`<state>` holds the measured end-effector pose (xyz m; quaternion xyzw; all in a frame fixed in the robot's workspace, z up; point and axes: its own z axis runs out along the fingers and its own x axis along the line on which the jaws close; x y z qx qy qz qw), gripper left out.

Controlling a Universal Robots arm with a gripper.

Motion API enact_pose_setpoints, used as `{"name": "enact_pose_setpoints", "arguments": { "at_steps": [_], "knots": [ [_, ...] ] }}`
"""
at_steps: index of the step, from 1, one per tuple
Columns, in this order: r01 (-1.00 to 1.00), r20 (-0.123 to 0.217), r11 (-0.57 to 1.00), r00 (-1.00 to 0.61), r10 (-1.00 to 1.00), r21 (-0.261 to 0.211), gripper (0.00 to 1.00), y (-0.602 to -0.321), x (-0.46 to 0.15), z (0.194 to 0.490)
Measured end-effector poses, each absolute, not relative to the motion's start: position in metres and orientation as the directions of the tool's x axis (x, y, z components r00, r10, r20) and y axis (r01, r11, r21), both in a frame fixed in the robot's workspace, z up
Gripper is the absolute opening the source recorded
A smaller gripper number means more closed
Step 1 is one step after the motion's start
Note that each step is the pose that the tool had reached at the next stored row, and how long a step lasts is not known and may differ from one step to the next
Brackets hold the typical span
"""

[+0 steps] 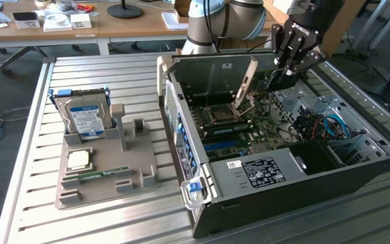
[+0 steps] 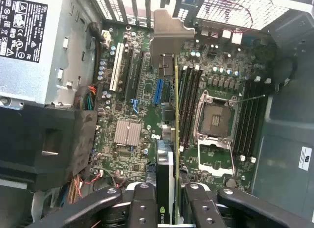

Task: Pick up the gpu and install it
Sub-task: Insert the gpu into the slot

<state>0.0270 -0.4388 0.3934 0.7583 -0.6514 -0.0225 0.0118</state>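
The gripper (image 2: pixel 167 201) is clamped on the gpu (image 2: pixel 166 159), holding the card edge-on, its silvery bracket (image 2: pixel 169 37) at the far end, above the motherboard (image 2: pixel 128 132) inside the open computer case (image 1: pixel 283 178).

Upright gpu (image 2: pixel 166 174) over the motherboard (image 2: pixel 128 132)

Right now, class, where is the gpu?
The gpu is on the exterior view's right, clamped in the gripper and hanging over the open computer case, above the motherboard near the empty CPU socket.
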Motion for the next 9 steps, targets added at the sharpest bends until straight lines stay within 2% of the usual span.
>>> {"name": "enact_pose_setpoints", "arguments": {
  "at_steps": [9],
  "knots": [
    [-0.987, -0.020, -0.151, 0.150, -0.988, 0.047, 0.27, -0.4389, 0.0270, 0.3932]
  ]
}}
